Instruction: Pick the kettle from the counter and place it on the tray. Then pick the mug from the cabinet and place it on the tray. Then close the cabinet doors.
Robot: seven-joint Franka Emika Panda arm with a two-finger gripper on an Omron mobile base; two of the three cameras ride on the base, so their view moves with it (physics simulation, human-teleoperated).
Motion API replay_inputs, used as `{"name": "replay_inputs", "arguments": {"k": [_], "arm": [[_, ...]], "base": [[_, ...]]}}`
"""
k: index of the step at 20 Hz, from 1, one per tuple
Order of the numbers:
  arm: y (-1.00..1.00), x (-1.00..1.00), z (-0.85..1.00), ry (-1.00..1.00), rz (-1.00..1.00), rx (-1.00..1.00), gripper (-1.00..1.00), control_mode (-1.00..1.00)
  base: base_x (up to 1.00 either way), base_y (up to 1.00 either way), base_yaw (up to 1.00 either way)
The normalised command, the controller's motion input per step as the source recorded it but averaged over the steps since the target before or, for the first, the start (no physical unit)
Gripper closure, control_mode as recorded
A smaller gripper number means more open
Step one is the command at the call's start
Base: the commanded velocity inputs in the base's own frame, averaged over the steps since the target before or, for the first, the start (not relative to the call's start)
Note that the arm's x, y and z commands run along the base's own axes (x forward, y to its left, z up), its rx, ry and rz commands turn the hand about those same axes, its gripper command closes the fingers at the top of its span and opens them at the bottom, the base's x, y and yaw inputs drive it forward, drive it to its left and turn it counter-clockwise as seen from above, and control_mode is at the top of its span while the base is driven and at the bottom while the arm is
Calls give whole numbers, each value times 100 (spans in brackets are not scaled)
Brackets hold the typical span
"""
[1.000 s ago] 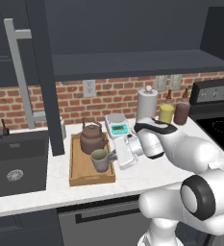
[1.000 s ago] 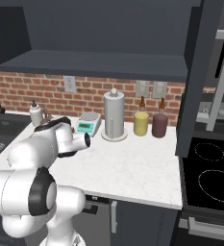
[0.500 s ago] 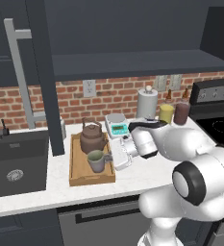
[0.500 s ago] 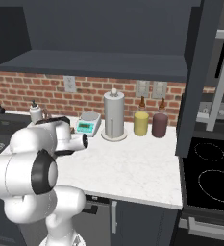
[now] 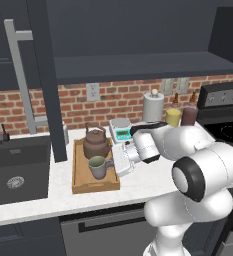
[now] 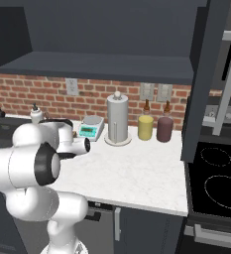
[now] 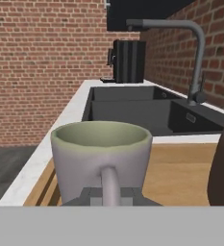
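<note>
Marble counter [image 5: 138, 187] carried the tray [image 5: 79, 176] beside the sink [image 5: 18, 172]; the kettle [image 5: 96, 143] sat at its back edge, the mug [image 5: 97, 166] near its front. The gripper [image 7: 110, 198] was clamped on the mug's handle. Releasing with the mug tilted could tip it against the kettle.

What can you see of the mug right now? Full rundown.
The mug is grey-beige, ceramic-looking, with a pale greenish inside and a thick rounded rim. It stands upright at the near end of the light-wood tray, just in front of the dark-brown kettle. Its side handle points toward the arm, and in the hand view the handle runs straight down between the gripper fingertips, which are shut on it. Nothing shows inside it.
</note>
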Motion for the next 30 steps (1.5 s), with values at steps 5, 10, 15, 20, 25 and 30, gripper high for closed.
{"name": "replay_inputs", "arguments": {"k": [5,10,15,20,25,30], "arm": [[0,0,-10,0,0,0,100,-100],[0,0,-11,0,0,0,100,-100],[0,0,-9,0,0,0,100,-100],[0,0,-7,0,0,0,100,-100],[0,0,-8,0,0,0,100,-100],[0,0,-11,0,0,0,100,-100]], "base": [[0,0,0],[0,0,0],[0,0,0],[0,0,0],[0,0,0],[0,0,0]]}}
